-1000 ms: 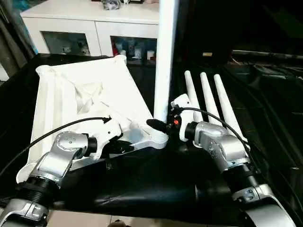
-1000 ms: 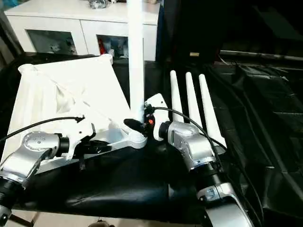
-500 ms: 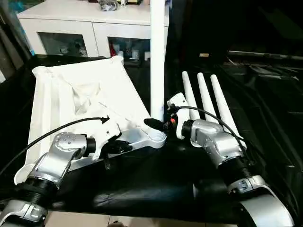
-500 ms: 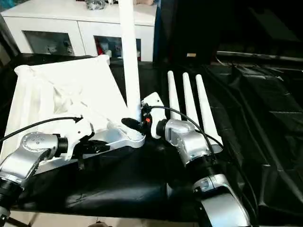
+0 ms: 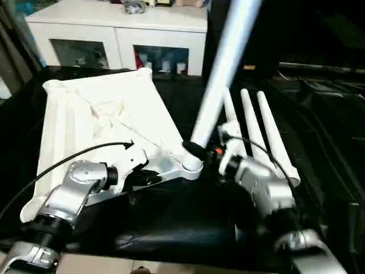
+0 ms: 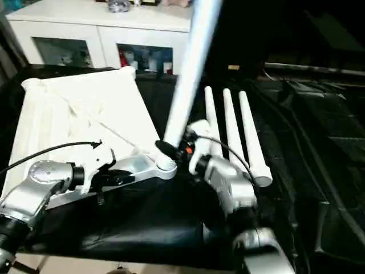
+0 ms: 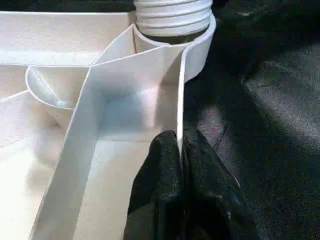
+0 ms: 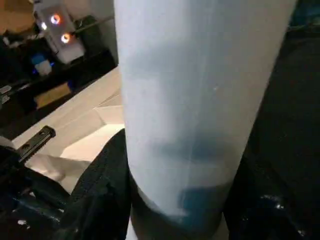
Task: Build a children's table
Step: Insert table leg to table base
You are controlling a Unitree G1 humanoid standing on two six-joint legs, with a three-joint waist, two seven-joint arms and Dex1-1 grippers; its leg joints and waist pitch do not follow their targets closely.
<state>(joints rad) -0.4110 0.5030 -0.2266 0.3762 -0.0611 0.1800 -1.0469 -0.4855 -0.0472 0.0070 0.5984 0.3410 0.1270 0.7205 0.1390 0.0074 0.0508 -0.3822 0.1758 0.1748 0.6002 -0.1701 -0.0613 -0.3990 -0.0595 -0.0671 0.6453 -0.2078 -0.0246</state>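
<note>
Black fingers of the left gripper (image 7: 181, 165) pinch the tabletop (image 5: 97, 123) rim near its front right corner socket (image 5: 191, 165). Right gripper (image 8: 175, 200) clasps a leg (image 5: 222, 74) standing tilted in that socket. Tabletop lies ribs-up on the black worktop (image 5: 171, 222); three spare legs (image 5: 259, 134) lie just beside it.

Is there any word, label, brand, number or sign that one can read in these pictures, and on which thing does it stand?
None can be read.
Tabletop, held leg, three spare legs: plain white, no marking.
Items behind the cabinet glass doors: too small and blurred to read.
</note>
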